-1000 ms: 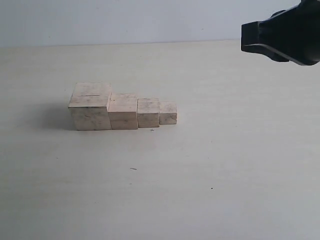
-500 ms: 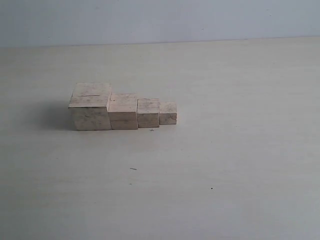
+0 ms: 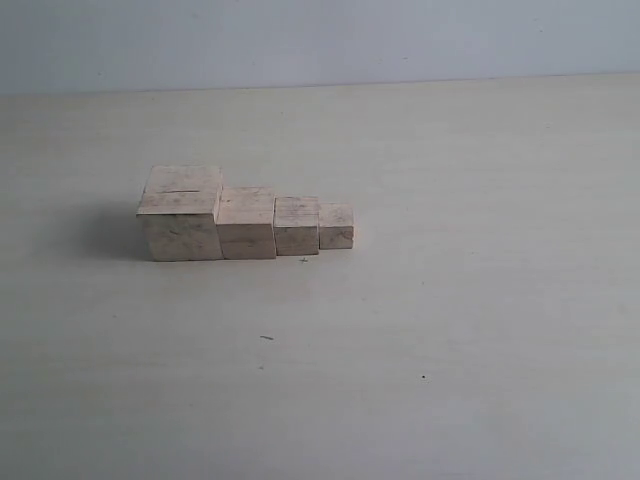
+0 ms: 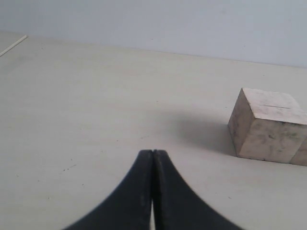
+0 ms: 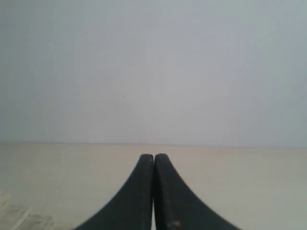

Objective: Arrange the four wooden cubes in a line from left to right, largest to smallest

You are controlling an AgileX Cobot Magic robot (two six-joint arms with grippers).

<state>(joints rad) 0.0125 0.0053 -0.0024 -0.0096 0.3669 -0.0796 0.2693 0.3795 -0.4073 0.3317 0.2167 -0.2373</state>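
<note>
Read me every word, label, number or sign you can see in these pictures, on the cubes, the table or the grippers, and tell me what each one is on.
No readable text in any view.
The four wooden cubes carry only grain and dark specks; the largest cube has a thin dark line on top, not a letter.
The table shows only tiny specks.
The left gripper and right gripper are plain black, unmarked.

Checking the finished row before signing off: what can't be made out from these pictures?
Exterior view: neither arm in frame; the four wooden cubes hide their own back faces.
Left wrist view: beyond the shut left hand, the largest cube shows, the second cube is cut by the edge, the smaller two are outside.
Right wrist view: only the shut right hand, table and wall; no cubes.
</note>
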